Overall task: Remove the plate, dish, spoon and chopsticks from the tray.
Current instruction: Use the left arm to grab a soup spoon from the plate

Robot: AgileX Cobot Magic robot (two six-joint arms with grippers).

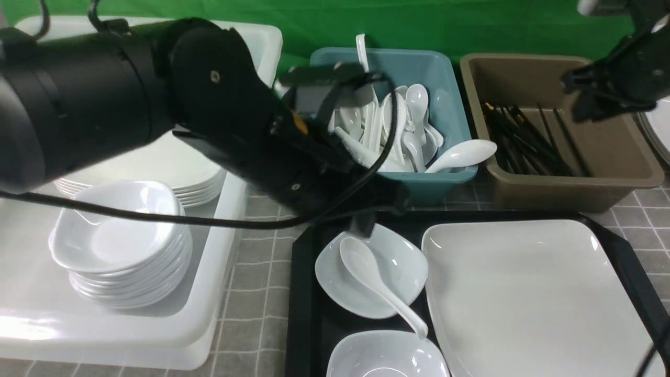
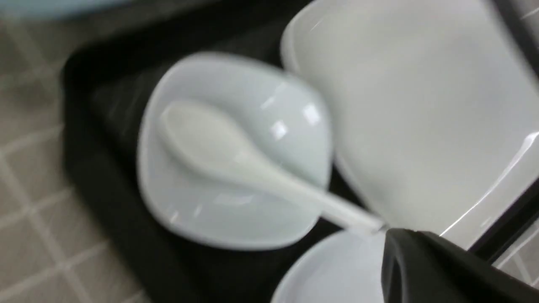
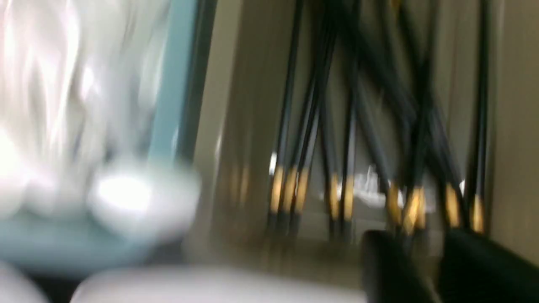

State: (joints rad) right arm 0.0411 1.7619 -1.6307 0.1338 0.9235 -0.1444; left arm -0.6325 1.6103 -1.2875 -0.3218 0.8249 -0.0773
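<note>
The black tray [image 1: 301, 293] holds the large white plate [image 1: 523, 298] on its right and a small white dish [image 1: 403, 262] at its back left. The white spoon [image 1: 361, 264] lies in that dish, its handle reaching toward a second dish [image 1: 384, 356] at the front. My left gripper [image 1: 364, 225] hangs shut well above the dishes. The left wrist view shows the spoon [image 2: 210, 139], dish [image 2: 273, 118], plate [image 2: 421, 105] and the left gripper [image 2: 393, 244]. My right gripper [image 1: 583, 107] is above the brown tub, open and empty, over black gold-banded chopsticks [image 3: 349, 147].
A teal tub [image 1: 450, 89] full of white spoons and a brown tub [image 1: 602, 152] of chopsticks stand behind the tray. At the left, a white bin [image 1: 209, 293] holds stacked dishes [image 1: 120, 246] and plates [image 1: 172, 167]. More plates [image 1: 659, 131] show at the right edge.
</note>
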